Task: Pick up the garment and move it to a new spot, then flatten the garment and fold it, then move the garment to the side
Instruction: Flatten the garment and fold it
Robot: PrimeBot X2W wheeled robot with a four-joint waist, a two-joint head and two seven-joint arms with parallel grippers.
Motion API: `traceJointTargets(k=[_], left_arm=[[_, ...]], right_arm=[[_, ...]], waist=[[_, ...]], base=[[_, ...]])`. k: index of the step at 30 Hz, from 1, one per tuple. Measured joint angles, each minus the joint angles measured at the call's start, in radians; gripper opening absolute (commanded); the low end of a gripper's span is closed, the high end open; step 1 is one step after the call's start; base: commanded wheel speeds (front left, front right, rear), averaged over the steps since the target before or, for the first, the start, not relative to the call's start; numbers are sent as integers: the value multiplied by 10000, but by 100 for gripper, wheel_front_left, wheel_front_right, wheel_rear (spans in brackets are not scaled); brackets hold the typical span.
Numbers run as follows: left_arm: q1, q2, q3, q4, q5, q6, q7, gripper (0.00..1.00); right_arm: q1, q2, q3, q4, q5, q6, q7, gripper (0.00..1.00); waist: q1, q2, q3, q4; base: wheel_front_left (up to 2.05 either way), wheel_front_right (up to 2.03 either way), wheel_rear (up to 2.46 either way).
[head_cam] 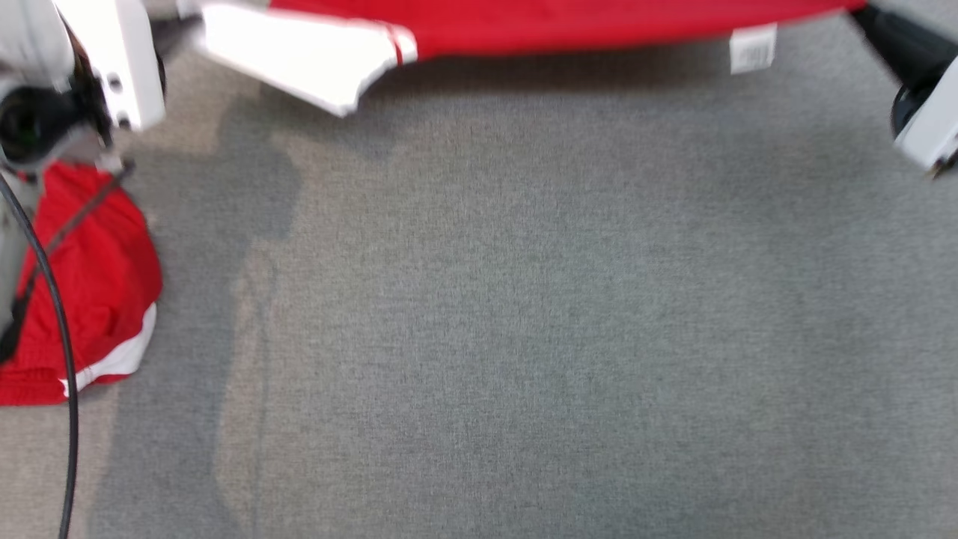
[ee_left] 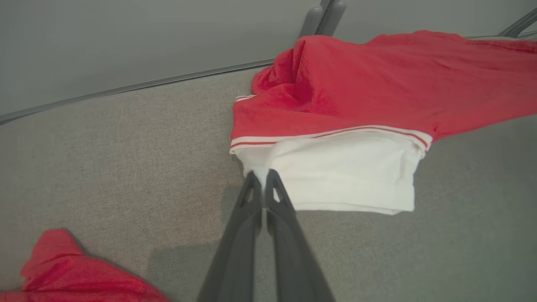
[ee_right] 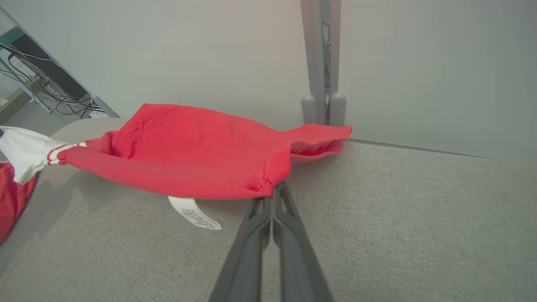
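Red-and-white garment [ee_left: 356, 84] hangs stretched between both arms over the grey cloth surface [head_cam: 524, 299].
Left gripper [ee_left: 263, 175] pinches its white edge, right gripper [ee_right: 275, 189] its red hem, jaws closed; seemingly soft, light, saggy, so corner holds suit it.

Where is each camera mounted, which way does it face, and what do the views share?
Head view: on the head, looking down at the grey surface; left arm upper left, right arm upper right.
Left wrist view: on the left wrist, looking along the left gripper, fingers shut on the red garment by its white section.
Right wrist view: on the right wrist, looking along the right gripper, fingers shut on its red hem.
Shared: all three show that garment stretched between the arms.
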Motion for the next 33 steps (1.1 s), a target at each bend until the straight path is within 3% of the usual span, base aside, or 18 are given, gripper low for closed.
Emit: traceJointTargets(k=[2, 6, 16, 25, 33], left_arm=[[718, 140, -10, -353, -414, 10, 537, 0], [2009, 299, -73, -1302, -1026, 435, 1384, 0], [5291, 1655, -265, -4690, -2650, 1618, 3607, 0], [7390, 2673, -230, -7354, -3601, 2589, 4334, 0], [8419, 3018, -234, -8525, -4057, 2986, 4491, 0]], right_arm=[[347, -29, 316, -119, 151, 0, 123, 0], [971, -79, 865, -267, 495, 0, 428, 0], [2502, -332, 1549, -926, 1392, 0, 1246, 0], [3924, -1058, 1753, -1438, 2144, 0, 2061, 0], [4832, -1795, 1825, -2059, 2311, 0, 2606, 0]], waist=[[0, 0, -377, -9], [0, 0, -1114, -34], [-1, 0, -2693, -140], [-1, 1, -3449, -193], [-1, 1, -3576, -207]], base=[[0, 0, 0], [0, 0, 0], [0, 0, 0], [0, 0, 0], [0, 0, 0]])
